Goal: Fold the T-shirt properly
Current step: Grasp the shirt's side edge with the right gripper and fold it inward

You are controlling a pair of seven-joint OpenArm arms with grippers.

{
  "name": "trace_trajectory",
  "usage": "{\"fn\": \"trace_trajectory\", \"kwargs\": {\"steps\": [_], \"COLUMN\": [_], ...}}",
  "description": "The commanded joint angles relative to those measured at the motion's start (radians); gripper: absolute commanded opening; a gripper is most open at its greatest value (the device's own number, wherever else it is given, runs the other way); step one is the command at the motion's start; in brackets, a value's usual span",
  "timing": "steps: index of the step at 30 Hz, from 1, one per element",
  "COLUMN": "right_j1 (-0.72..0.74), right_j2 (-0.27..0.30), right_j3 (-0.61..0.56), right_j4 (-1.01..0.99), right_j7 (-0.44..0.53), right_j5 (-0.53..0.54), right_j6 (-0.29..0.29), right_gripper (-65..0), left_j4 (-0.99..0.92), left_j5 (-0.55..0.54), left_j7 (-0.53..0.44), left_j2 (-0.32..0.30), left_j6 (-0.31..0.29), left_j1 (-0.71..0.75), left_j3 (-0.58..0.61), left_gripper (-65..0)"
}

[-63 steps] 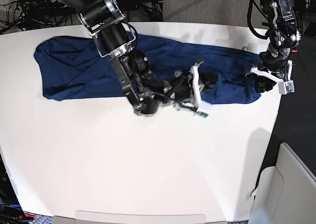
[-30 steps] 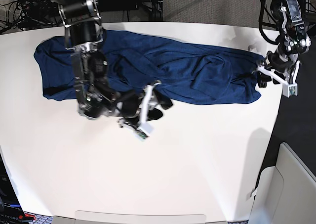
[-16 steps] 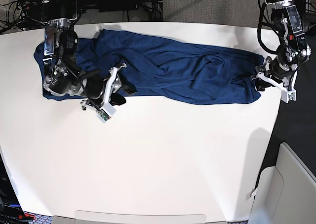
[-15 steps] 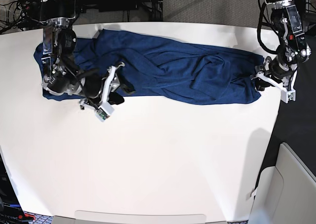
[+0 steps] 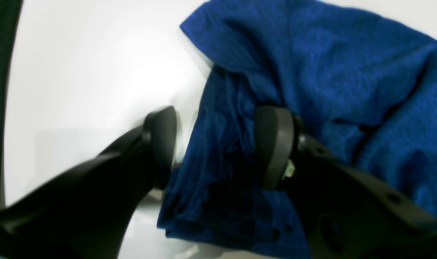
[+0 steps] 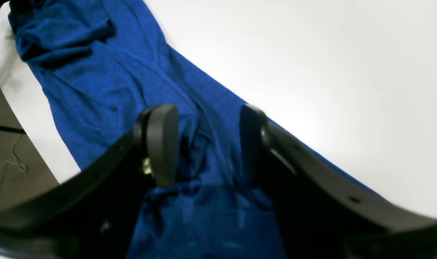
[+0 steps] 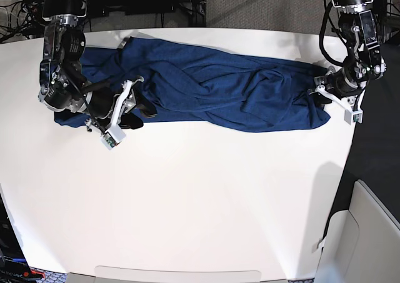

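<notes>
The dark blue T-shirt (image 7: 219, 89) lies stretched in a wrinkled band across the far part of the white table (image 7: 200, 195). My left gripper (image 7: 326, 99) is at the shirt's right end. In the left wrist view the left gripper (image 5: 216, 147) is open, with a bunched fold of the shirt (image 5: 348, 72) between its jaws. My right gripper (image 7: 128, 111) is raised over the shirt's front edge near its left end. In the right wrist view the right gripper (image 6: 207, 144) is open, with flat shirt fabric (image 6: 107, 82) under its jaws.
The table's right edge runs close beside the left gripper, with dark floor beyond. A white bin or chair (image 7: 369, 233) stands off the table at the lower right. Cables (image 7: 19, 8) lie behind the table's far left edge.
My right gripper has moved left along the shirt's front edge, from the middle to near its left end. My left gripper has moved slightly left onto the shirt's right end.
</notes>
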Motion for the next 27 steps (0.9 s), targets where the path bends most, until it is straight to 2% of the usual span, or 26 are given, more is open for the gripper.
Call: {"fn": "trace_trajectory", "kwargs": {"steps": [1, 5, 6, 10, 14, 16, 19, 24, 27], "right_j1": [0.016, 0.016, 0.016, 0.016, 0.014, 0.014, 0.014, 0.002, -0.024], "right_j2": [0.013, 0.016, 0.016, 0.016, 0.016, 0.016, 0.016, 0.016, 0.016], "right_j3": [0.006, 0.006, 0.009, 0.011, 0.011, 0.011, 0.011, 0.019, 0.066], "right_j4": [0.019, 0.019, 0.019, 0.019, 0.019, 0.019, 0.019, 0.019, 0.035], "right_j7": [0.019, 0.019, 0.019, 0.019, 0.019, 0.019, 0.019, 0.019, 0.019], "right_j5": [0.021, 0.021, 0.021, 0.021, 0.021, 0.021, 0.021, 0.021, 0.021], "right_j6": [0.006, 0.006, 0.006, 0.006, 0.006, 0.006, 0.006, 0.006, 0.006], "right_gripper": [-37.1, -37.1, -37.1, -37.1, -37.1, -37.1, -37.1, -37.1, -37.1], "left_j4": [-0.007, -0.004, 0.001, 0.022, 0.022, 0.019, 0.019, 0.021, 0.027], "left_j5": [0.005, 0.005, 0.004, 0.004, 0.004, 0.004, 0.005, 0.005, 0.007], "left_j7": [0.028, 0.031, 0.032, 0.107, 0.130, 0.133, 0.136, 0.138, 0.138], "left_j2": [-0.007, 0.010, 0.011, 0.013, 0.014, 0.020, 0.040, 0.042, 0.034], "left_j6": [0.004, 0.001, -0.016, -0.173, -0.283, -0.314, -0.316, -0.316, -0.316], "left_j1": [0.001, 0.001, 0.003, 0.004, 0.004, 0.003, 0.001, 0.001, 0.000], "left_j3": [-0.003, -0.003, -0.003, -0.005, -0.005, -0.005, -0.005, -0.011, -0.017], "left_gripper": [-31.0, -31.0, -31.0, -31.3, -34.6, -37.8, -45.1, -64.4, -64.6]}}
